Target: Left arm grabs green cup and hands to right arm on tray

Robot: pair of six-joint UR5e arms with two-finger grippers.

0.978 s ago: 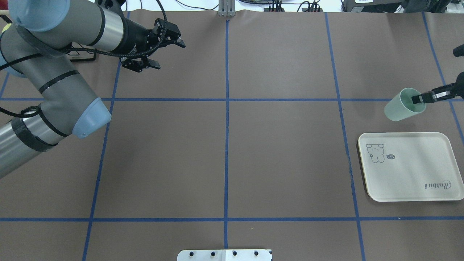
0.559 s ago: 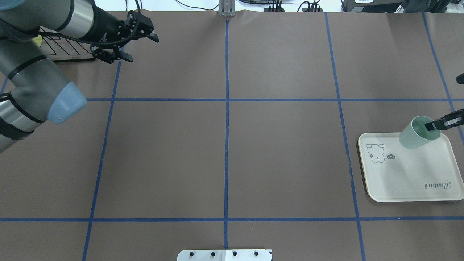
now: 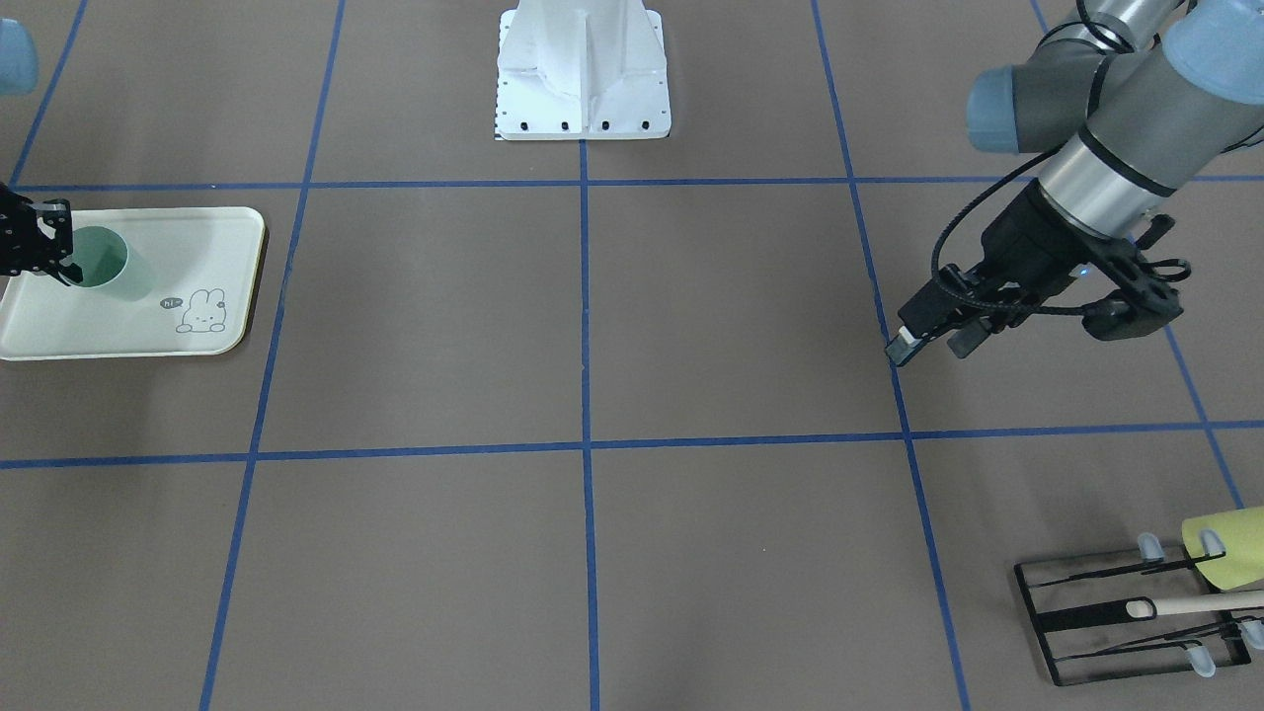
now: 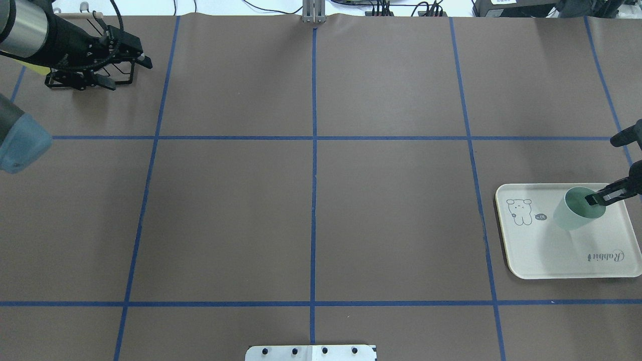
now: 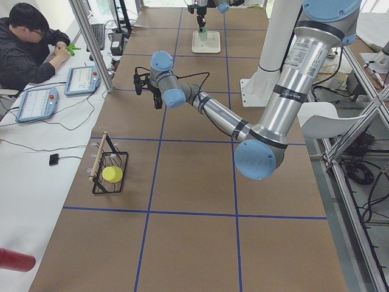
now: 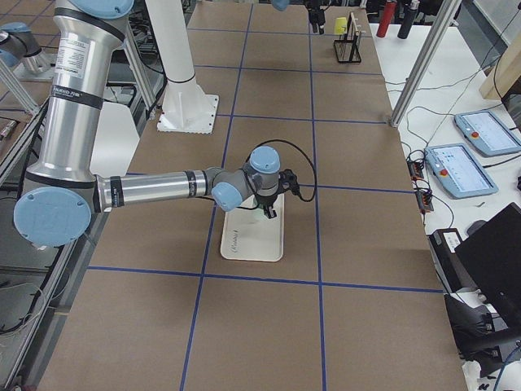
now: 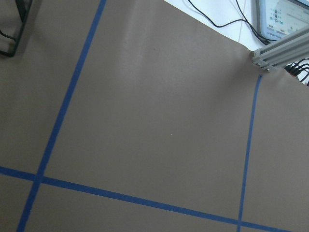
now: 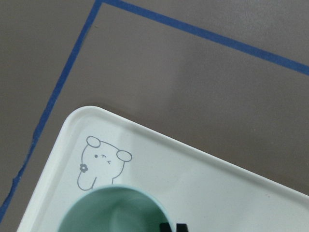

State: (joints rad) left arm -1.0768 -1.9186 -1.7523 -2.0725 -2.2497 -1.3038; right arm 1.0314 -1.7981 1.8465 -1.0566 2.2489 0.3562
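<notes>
Green cup (image 4: 572,219) over tray (image 4: 551,253), rim wall between right arm's (image 6: 155,189) jaws

Green cup (image 4: 577,214), rim between the right gripper (image 4: 592,199) fingers: smooth mint plastic, soft sheen. Tray (image 4: 551,253) beneath that gripper: cream, smooth, matt, grey printed drawing. Table cover (image 4: 391,215): matt brown paper, blue tape (image 4: 313,200) lines. Left arm (image 3: 1116,158): brushed metal, pale blue plastic caps. Wire rack (image 3: 1081,616) near the left gripper (image 3: 930,348): black wire, bare wooden rod (image 3: 1200,602).

Wire rack (image 3: 1086,616), tray (image 3: 59,336) seemingly flank open table (image 3: 731,316).
</notes>
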